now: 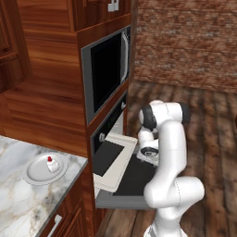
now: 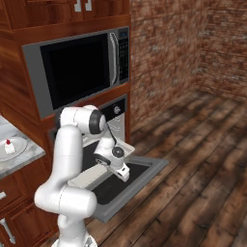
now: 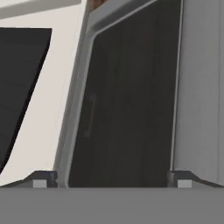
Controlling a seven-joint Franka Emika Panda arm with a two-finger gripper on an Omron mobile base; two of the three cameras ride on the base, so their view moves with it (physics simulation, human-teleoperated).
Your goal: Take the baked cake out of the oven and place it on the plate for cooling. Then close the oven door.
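Oven (image 1: 107, 139) sits mid-frame in the left base view, its oven door (image 1: 134, 178) dropped flat with a pale tray (image 1: 115, 159) slid out over it, so the closing step looks to be what remains. Worktop (image 1: 18, 203) fills the lower left, carrying the plate (image 1: 34, 172) near its edge, baked cake (image 1: 52, 164) already resting on it. Gripper (image 3: 111, 181) hovers above the door's dark glass, fingers spread and empty; floor beyond the door's front edge lies free.
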